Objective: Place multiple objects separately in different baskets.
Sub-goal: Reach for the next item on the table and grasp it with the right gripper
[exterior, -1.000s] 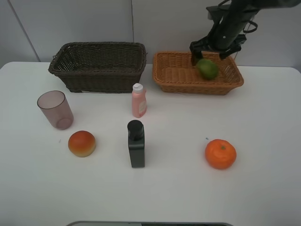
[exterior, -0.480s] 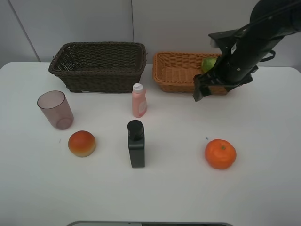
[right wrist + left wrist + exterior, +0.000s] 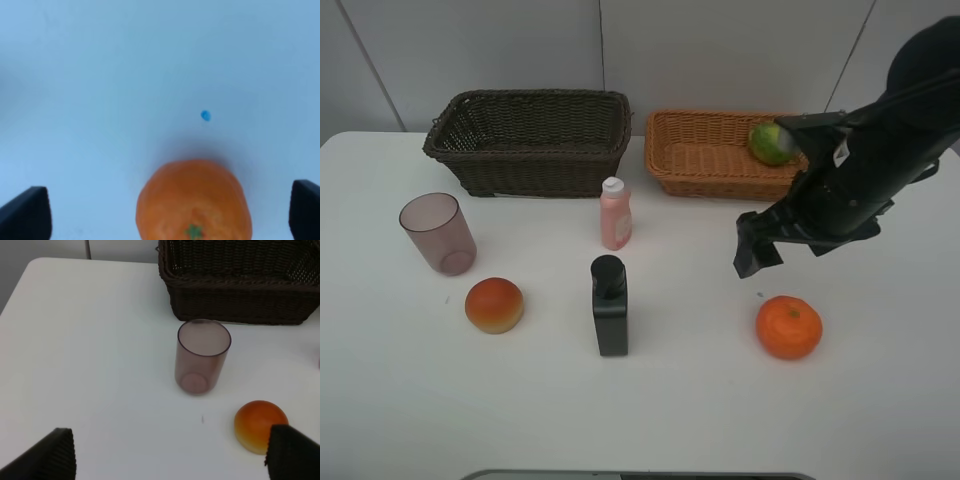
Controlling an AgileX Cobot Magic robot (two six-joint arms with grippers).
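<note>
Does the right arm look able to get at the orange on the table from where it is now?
Probably yes. The right hand is open and hangs close to the orange, which sits apart from the other items, and nothing stands between them.

The table (image 3: pixel 880 400) is plain white and the wall (image 3: pixel 720 50) pale grey. The dark basket (image 3: pixel 535 172) is deep brown wicker. The tan basket (image 3: pixel 705 183) is a light orange-tan weave, and the lime (image 3: pixel 771 143) in it is green with a paler yellowish patch. The black bottle (image 3: pixel 610 310) is black all over, cap included. Just beyond it, the pink bottle (image 3: pixel 615 218) is pale pink with a white cap. To the black bottle's left, the fruit (image 3: pixel 494 304) shades from red-orange on top to yellow-orange below, and the cup (image 3: pixel 438 233) is translucent smoky purple. To its right, the orange (image 3: pixel 788 327) is bright orange with a small green stem star, a tiny blue dot (image 3: pixel 205 116) marks the white beside it, and the right gripper (image 3: pixel 757 255) is black.
</note>
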